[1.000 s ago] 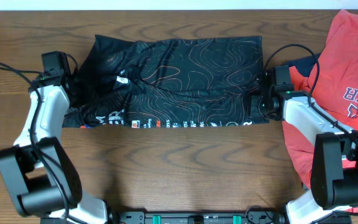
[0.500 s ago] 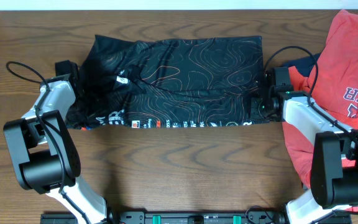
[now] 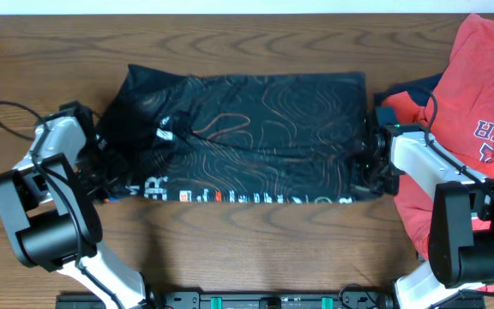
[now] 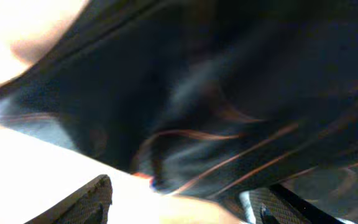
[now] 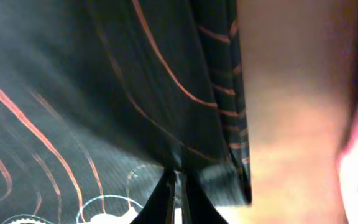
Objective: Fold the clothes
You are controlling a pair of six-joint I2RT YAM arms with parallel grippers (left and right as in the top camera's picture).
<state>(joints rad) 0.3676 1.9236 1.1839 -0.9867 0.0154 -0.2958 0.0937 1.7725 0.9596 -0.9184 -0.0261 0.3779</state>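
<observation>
Two grippers work at the jersey (image 3: 247, 137), which lies spread on the table (image 3: 256, 249) between them. My right gripper (image 5: 178, 186) is pressed together, pinching the jersey's near right corner, and cloth lies ahead of the jaws, with bare table to the right. My left gripper (image 4: 179, 191) stands spread, with dark folds bunched just ahead of the fingers. Outward of my right jaws lie a navy garment (image 3: 412, 89) and a red T-shirt (image 3: 478, 77).

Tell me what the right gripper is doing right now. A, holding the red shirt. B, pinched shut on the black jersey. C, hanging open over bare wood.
B: in the right wrist view the right gripper has its fingertips pressed together, with a fold of the black jersey caught between them.
</observation>
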